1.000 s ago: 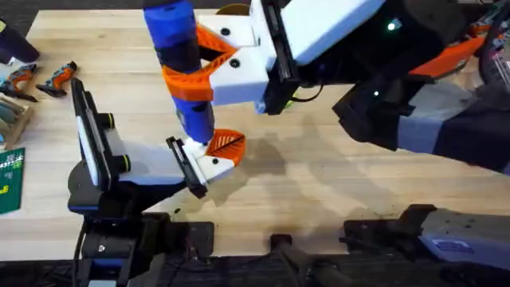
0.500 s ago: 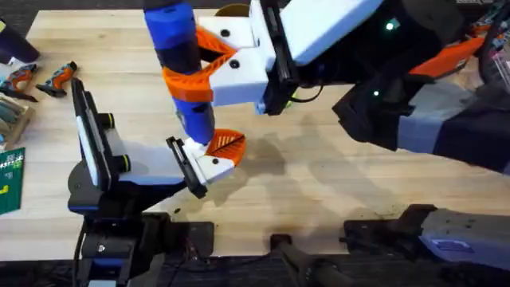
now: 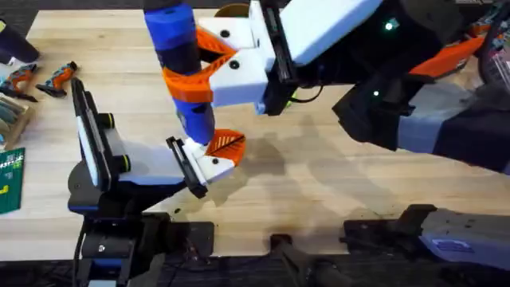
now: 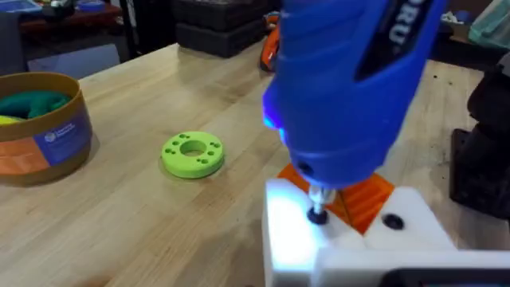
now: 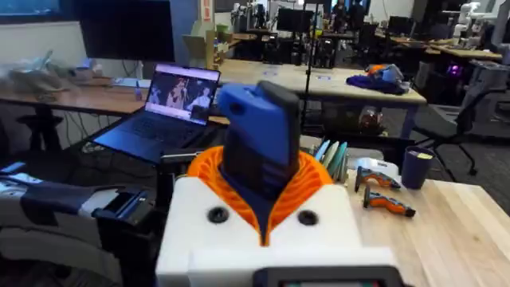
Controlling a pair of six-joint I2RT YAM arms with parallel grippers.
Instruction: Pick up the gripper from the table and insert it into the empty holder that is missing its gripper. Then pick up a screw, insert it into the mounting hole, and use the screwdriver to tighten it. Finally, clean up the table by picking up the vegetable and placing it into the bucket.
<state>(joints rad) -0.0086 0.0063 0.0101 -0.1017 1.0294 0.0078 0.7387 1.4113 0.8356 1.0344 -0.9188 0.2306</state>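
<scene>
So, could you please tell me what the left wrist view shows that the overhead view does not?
Left wrist view alone: the screwdriver's silver tip set on a screw in the white holder, the lime-green disc lying on the table, and the bucket with toys inside.

Overhead view alone: the right gripper, its jaws shut around the screwdriver, and orange-handled tools at the table's far left.

Both: the blue screwdriver standing upright over the holder, beside the orange gripper.

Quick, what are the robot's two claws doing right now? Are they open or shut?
Left gripper: jaws shut.
Right gripper: jaws shut on the screwdriver, held upright with its tip on a screw in the holder.
</scene>
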